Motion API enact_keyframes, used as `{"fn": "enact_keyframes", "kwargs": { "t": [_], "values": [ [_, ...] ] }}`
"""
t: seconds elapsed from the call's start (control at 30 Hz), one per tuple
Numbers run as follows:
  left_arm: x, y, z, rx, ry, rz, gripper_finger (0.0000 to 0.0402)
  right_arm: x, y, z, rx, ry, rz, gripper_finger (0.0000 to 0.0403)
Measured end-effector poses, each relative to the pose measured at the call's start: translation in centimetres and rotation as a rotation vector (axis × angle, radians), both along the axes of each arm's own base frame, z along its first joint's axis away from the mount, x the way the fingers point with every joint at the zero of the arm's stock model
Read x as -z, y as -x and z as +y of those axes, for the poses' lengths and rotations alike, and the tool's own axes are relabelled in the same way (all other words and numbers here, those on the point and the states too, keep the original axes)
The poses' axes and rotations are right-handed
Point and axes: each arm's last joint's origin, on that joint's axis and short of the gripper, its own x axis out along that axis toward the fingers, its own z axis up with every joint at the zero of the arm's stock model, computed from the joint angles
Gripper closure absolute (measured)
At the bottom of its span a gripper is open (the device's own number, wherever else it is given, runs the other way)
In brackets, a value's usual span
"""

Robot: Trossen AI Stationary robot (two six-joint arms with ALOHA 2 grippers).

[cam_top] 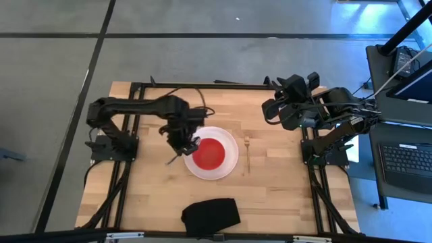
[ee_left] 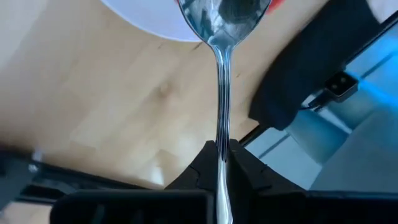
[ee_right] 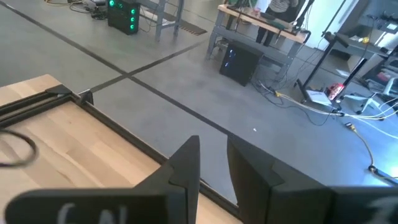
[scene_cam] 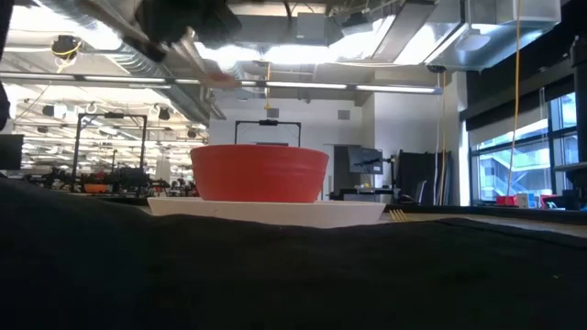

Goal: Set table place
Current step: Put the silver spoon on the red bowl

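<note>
From above, the left tool point(cam_top: 183, 144) is seen at the plate's point(cam_top: 229, 165) left rim, pinching a spoon point(cam_top: 177, 159); the bowl point(cam_top: 209, 154) sits on the plate, the fork point(cam_top: 248, 152) just to its right, and the right tool point(cam_top: 271, 108) is parked well apart. At surface point(scene_cam: 514, 223) height, the bowl is seen centred. In the left wrist view, the handle is clamped. In the right wrist view, the fingers are held slightly spread. The spoon should be laid flat beside the plate, clear of the rim.

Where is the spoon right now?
The spoon is pinched in the left gripper, held above the table at the left edge of the white plate, beside the red bowl.
</note>
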Motion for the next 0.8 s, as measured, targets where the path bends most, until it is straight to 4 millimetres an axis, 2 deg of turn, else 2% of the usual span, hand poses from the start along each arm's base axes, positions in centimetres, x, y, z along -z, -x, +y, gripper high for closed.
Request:
{"fn": "enact_keyframes", "kwargs": {
  "t": [0.2,0.4,0.57,0.7,0.8],
  "values": [
    [2.9,-2.6,1.1,0.151,0.039,0.057,0.0393,0.0,0.0,0.0,0.002,0.004,0.0,0.0318],
    [4.0,-5.9,1.5,0.27,0.057,0.045,0.0386,0.6,-0.3,0.0,0.012,0.005,0.012,0.0318],
    [5.3,-8.5,1.8,0.289,0.073,0.026,0.0395,2.1,-1.1,-0.2,0.038,0.01,0.056,0.0318],
    [7.4,-9.6,1.9,0.299,0.12,0.059,0.0388,3.5,-1.6,-0.5,0.065,0.0,0.08,0.0318],
    [8.4,-10.0,2.0,0.313,0.127,0.077,0.0384,3.8,-1.8,-0.5,0.07,-0.015,0.074,0.0318]
  ]
}}
